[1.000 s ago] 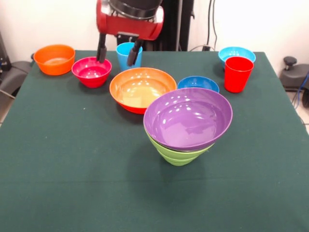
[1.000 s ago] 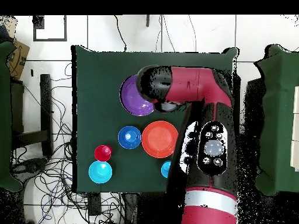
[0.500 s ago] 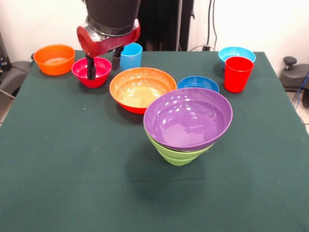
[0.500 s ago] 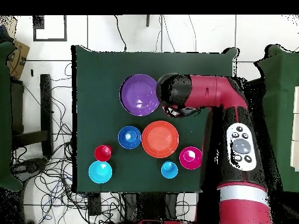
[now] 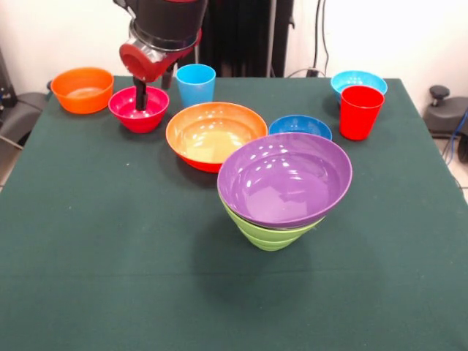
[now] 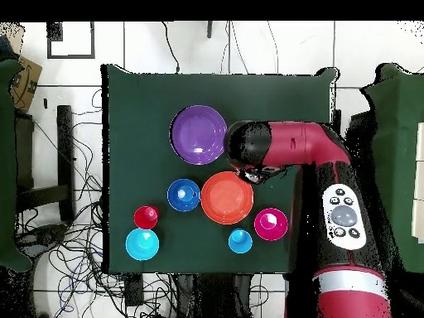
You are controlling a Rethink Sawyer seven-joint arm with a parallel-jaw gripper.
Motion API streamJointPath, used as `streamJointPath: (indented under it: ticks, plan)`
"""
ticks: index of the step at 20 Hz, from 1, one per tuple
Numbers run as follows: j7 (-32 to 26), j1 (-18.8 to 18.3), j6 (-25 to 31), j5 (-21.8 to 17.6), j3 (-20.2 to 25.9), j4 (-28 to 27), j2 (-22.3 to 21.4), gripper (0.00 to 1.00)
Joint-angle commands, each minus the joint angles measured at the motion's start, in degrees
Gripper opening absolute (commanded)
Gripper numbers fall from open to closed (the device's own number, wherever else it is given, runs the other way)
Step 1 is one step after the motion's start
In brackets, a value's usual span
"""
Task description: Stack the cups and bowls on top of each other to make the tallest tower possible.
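Observation:
The tower is a large purple bowl nested, tilted, in lime green bowls at mid-table; the purple bowl also shows in the overhead view. My gripper is open at the far left, high in front of the magenta-red bowl. The light blue cup stands just to its right. A large orange bowl, a dark blue bowl, a red cup, a light blue bowl and a small orange bowl stand apart.
In the overhead view the arm reaches over the table's right side and hides the gripper and the small orange bowl. The magenta-red bowl and the light blue cup lie near the robot's edge of the green table.
The gripper has swung to the picture's left from in front of the light blue cup to in front of the magenta-red bowl. One finger now shows in front of that bowl. No bowl or cup has moved.

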Motion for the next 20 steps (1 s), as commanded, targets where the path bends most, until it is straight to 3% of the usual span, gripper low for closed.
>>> streamJointPath:
  ticks: [1, 12, 20]
  plan:
    - [-13.2, 0.0, 5.8, -6.0, 3.5, 7.3, -2.5, 1.00]
    - [-13.4, -4.7, -1.7, -10.8, 2.2, 16.2, -7.8, 1.00]
    - [-16.3, -13.8, -7.7, -12.2, 5.1, 23.9, -13.4, 1.00]
